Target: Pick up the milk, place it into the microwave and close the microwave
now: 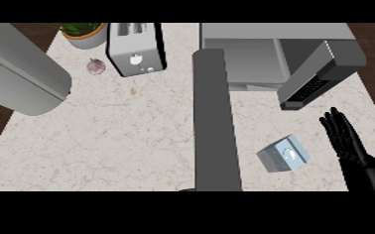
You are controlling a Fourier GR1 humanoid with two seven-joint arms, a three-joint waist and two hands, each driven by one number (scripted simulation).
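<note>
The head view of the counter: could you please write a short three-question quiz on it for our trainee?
1. True or false: the microwave door stands open.
2. Where does the milk carton lie? A) inside the microwave B) on the counter, left of the right hand C) beside the potted plant
3. Name the appliance between the potted plant and the microwave.

Key
1. True.
2. B; the open hand is not touching it.
3. The toaster, with a garlic bulb to its left.
</note>
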